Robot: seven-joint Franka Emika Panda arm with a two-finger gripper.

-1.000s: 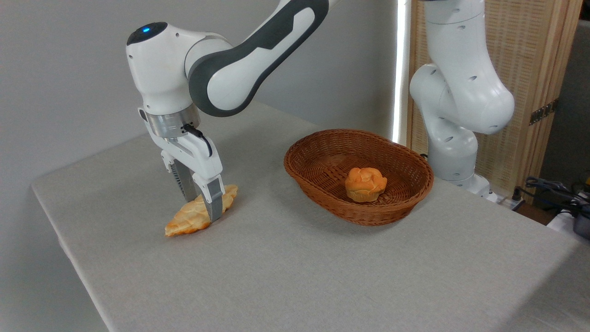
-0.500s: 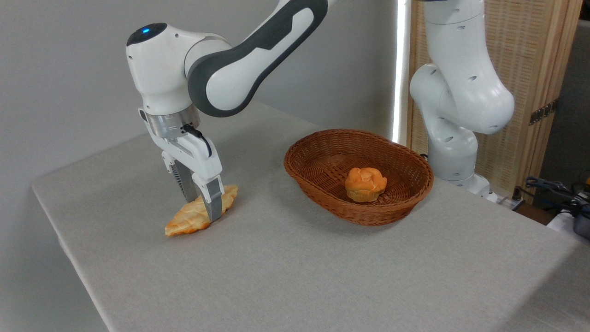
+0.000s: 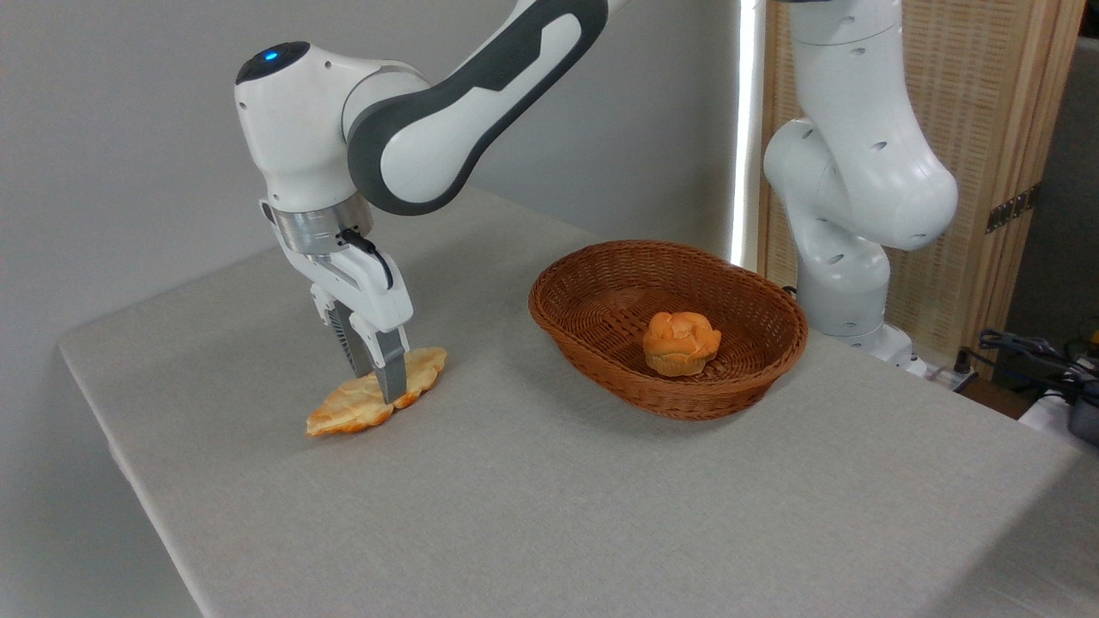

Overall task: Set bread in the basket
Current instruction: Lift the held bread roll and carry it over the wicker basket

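The bread (image 3: 354,410), a long golden pastry with pointed ends, lies on the grey table (image 3: 549,481) at the left. My gripper (image 3: 383,393) points down over the bread's middle, its fingers still fairly wide apart and closing in on the pastry across its width. The near finger (image 3: 391,371) covers part of the bread; the far finger shows behind it. The bread still touches the table. The oval brown wicker basket (image 3: 592,287) stands to the right, well apart from my gripper.
A small round orange bun (image 3: 682,342) sits inside the basket. The arm's white base (image 3: 846,257) rises behind the basket at the right. The table's left edge runs to the left of the bread. Cables lie at the far right.
The fingers have closed in on the bread, which now lies flatter than before. The gripper has shifted only slightly. Basket and bun have not moved.
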